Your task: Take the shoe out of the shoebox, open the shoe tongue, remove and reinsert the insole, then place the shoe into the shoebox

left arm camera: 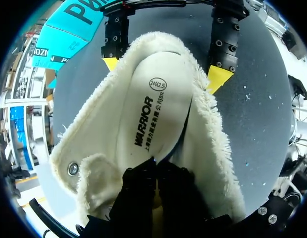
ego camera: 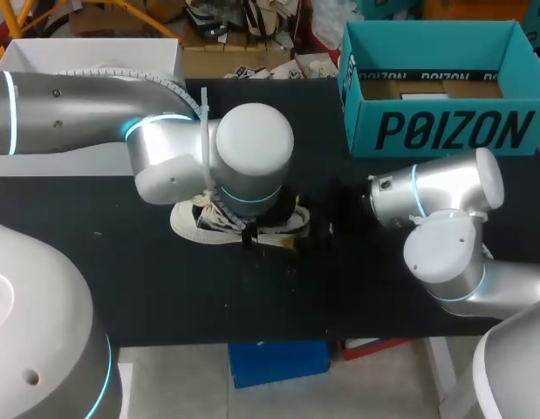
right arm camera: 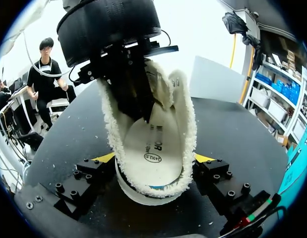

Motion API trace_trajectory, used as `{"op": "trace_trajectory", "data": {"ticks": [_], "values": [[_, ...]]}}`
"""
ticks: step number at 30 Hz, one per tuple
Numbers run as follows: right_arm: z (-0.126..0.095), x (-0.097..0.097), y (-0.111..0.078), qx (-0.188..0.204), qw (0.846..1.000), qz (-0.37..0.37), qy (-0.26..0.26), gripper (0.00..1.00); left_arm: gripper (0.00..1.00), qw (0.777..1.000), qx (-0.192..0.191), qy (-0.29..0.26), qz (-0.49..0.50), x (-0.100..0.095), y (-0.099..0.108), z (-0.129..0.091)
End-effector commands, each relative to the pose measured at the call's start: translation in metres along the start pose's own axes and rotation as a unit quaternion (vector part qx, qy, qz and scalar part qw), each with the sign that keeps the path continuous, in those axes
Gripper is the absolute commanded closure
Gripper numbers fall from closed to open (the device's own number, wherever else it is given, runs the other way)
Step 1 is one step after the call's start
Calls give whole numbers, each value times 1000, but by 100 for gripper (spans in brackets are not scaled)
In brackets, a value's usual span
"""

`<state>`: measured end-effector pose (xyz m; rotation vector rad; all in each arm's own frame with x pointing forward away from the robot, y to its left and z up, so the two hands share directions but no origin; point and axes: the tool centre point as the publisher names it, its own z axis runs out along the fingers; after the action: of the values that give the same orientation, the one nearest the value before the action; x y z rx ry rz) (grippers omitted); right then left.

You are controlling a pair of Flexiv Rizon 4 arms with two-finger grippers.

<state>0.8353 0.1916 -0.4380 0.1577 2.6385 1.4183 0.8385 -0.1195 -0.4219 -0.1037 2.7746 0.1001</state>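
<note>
A cream fleece-lined shoe (ego camera: 195,220) lies on the black table, mostly hidden under my left wrist in the head view. My left gripper (left arm camera: 155,166) reaches into the shoe (left arm camera: 93,144) from above, its black fingers shut on the edge of the white printed insole (left arm camera: 153,114). My right gripper (right arm camera: 154,158) straddles the shoe (right arm camera: 185,114), one yellow tip pressed against each side. In the right wrist view the insole (right arm camera: 153,144) lies inside the fleece lining, with the left gripper (right arm camera: 143,106) above it. The teal shoebox (ego camera: 444,131) stands open at the back right.
My right arm (ego camera: 435,196) comes in low from the right, just in front of the shoebox. A white box (ego camera: 86,57) sits at the back left. Bare black table (ego camera: 165,288) stretches in front of the shoe.
</note>
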Motion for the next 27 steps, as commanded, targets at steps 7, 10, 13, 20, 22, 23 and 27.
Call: {"op": "trace_trajectory", "data": {"ticks": [7, 10, 13, 20, 22, 23, 27], "values": [[0, 1, -4, 2, 1000, 0, 0, 100, 100, 1000, 24, -5, -6, -6, 8, 31], [0, 1, -4, 2, 1000, 0, 0, 100, 100, 999, 35, -1, -14, -9, 9, 25], [0, 1, -4, 2, 1000, 0, 0, 100, 100, 999, 43, 3, -20, -12, 10, 20], [0, 1, -4, 2, 1000, 0, 0, 100, 100, 997, 64, 23, -31, -17, 14, 11], [0, 1, -4, 2, 1000, 0, 0, 100, 100, 997, 71, 28, -32, -19, 14, 9], [0, 1, -4, 2, 1000, 0, 0, 100, 100, 996, 77, 33, -34, -20, 14, 8], [0, 1, -4, 2, 1000, 0, 0, 100, 100, 994, 91, 44, -36, -22, 15, 3]]}}
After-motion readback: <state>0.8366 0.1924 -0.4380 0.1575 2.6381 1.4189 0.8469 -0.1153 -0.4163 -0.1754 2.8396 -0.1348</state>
